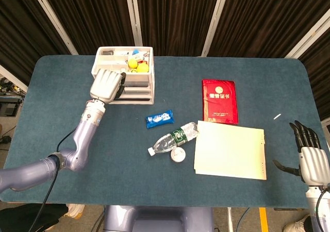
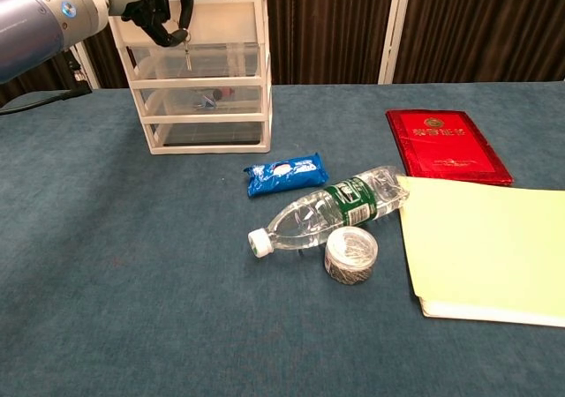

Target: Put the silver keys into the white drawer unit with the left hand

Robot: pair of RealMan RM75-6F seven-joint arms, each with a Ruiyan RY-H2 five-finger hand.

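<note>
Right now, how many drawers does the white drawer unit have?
3, stacked: the top drawer just below the left robot hand, the middle drawer and the bottom drawer.

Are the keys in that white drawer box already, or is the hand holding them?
Not in yet. The left hand holds the keys, which dangle in front of the drawer unit.
</note>
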